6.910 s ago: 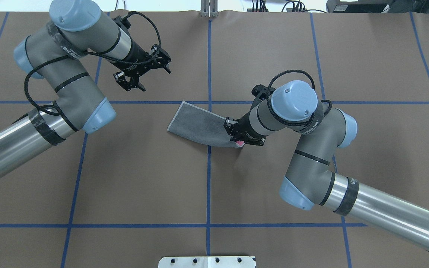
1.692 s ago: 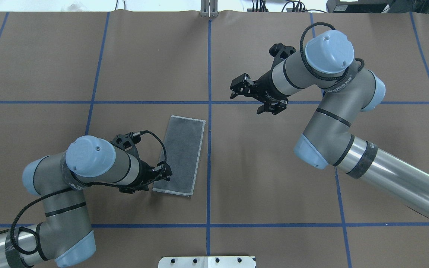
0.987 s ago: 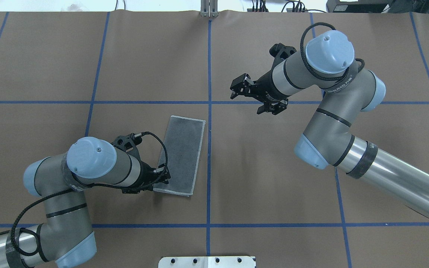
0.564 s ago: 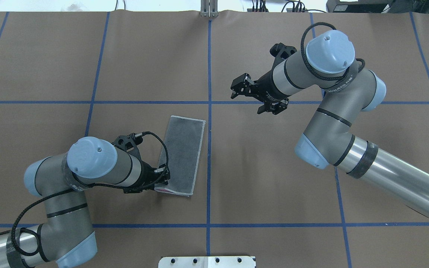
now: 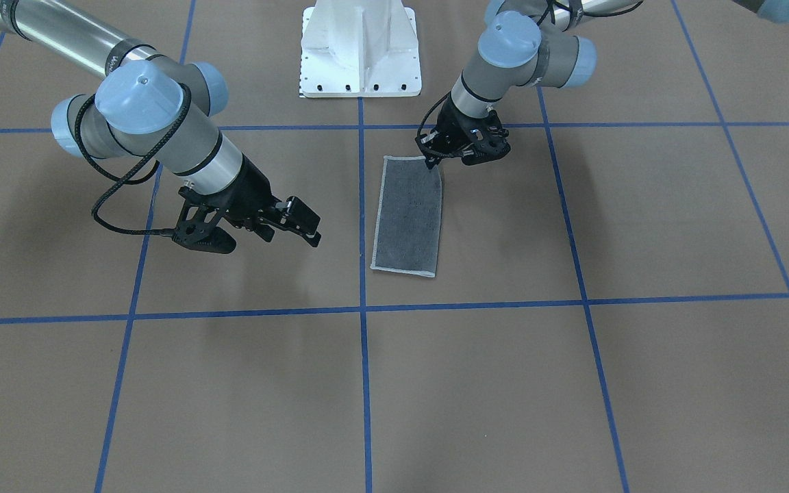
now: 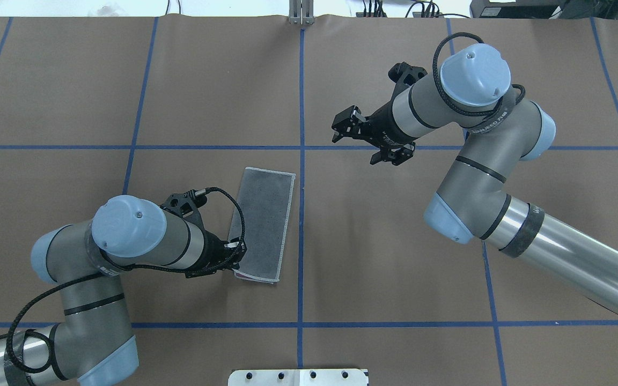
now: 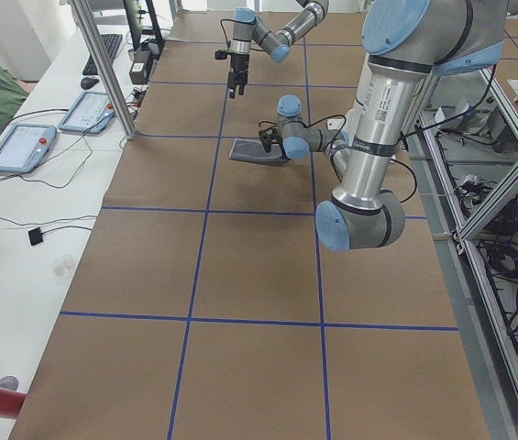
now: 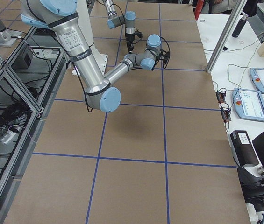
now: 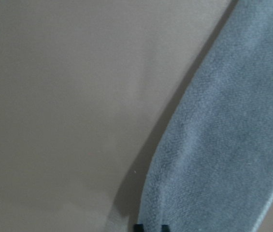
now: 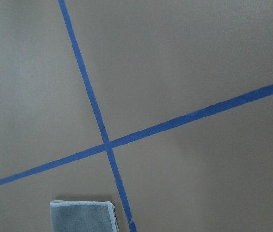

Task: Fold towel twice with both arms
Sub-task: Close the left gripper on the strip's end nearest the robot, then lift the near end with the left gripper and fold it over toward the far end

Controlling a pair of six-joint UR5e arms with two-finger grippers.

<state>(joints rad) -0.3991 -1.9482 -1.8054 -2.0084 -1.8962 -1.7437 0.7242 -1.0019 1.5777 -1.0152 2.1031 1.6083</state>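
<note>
Towel (image 6: 265,225): folded grey strip, flat beside the centre tape line (image 6: 301,252).
Left gripper (image 6: 238,257): pinched closed on its near corner.
Right gripper (image 6: 356,147): spread wide, empty, well apart.
Risk: a one-corner lift may skew or open the fold.

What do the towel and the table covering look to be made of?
The towel looks like soft terry-type cloth: matte dark grey, with a fuzzy nap in the left wrist view and a lighter stitched trim. The table covering is probably brown paper: matte, smooth, no weave visible.
</note>
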